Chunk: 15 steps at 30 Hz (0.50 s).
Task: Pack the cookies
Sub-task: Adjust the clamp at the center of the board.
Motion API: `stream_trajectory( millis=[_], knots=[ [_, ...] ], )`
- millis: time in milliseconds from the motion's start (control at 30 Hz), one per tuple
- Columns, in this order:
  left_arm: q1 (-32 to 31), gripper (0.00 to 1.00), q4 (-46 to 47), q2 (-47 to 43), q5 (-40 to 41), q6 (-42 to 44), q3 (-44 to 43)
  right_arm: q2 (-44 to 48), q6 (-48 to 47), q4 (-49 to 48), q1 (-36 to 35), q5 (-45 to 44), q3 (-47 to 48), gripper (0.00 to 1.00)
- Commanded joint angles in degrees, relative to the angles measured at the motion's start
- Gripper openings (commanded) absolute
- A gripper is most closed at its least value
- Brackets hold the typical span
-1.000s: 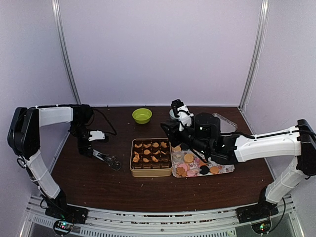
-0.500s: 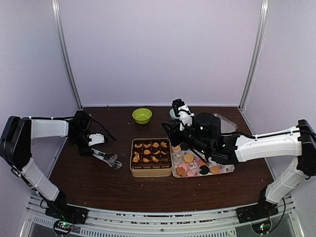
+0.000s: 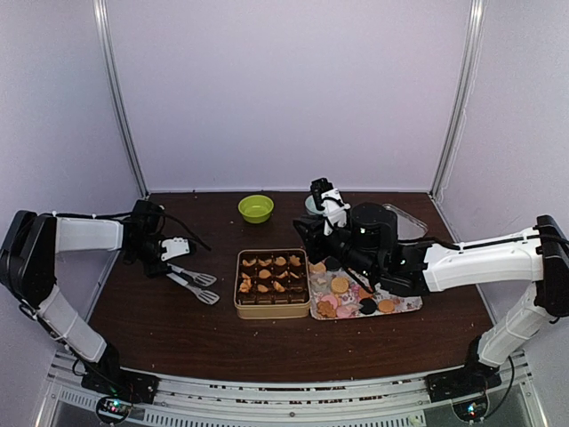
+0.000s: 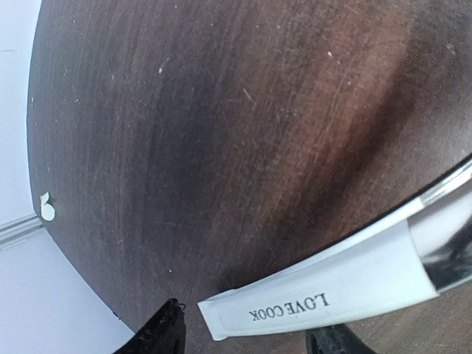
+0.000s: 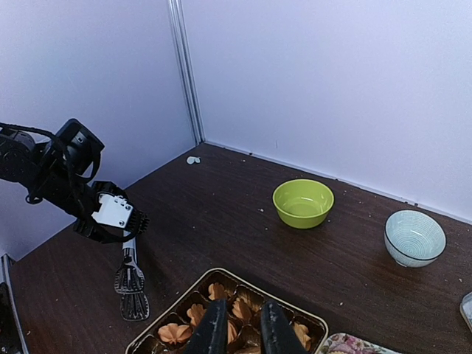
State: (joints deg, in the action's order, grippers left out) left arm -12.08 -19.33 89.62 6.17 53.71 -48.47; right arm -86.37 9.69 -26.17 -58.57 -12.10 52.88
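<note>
From above we see cookies (image 3: pixel 340 285) on the plate (image 3: pixel 407 308) beside the part-filled tin (image 3: pixel 272 310); at the left wrist, the left gripper (image 4: pixel 249 336) straddles the tongs (image 4: pixel 310 295), grip unclear, so we judge firming it comes next; at the right wrist, the right gripper (image 5: pixel 242 328) hovers nearly pinched over the tin, and we cannot tell if it holds anything.

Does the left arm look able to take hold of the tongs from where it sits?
Probably yes. The left gripper is at the handle end of the tongs, the white handle lying between its fingertips, and nothing on the table stands in the way. Whether it grips them is unclear.
</note>
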Motion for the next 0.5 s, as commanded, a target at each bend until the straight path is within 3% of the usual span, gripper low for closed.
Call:
stream_trajectory(
  millis=[0,300,467],
  knots=[
    [-0.4,0.53,0.1,1.7,-2.8,-1.0,-3.9,1.3,1.0,0.7,0.3,-1.3,1.0,0.16],
    [-1.6,0.39,-3.4,5.7,-4.7,0.1,-8.8,1.4,1.5,1.5,0.3,-1.6,1.1,0.13],
    [-2.0,0.31,-10.5,9.6,-7.0,0.9,-14.6,1.3,2.1,1.8,0.3,-1.4,1.2,0.11]
  ],
)
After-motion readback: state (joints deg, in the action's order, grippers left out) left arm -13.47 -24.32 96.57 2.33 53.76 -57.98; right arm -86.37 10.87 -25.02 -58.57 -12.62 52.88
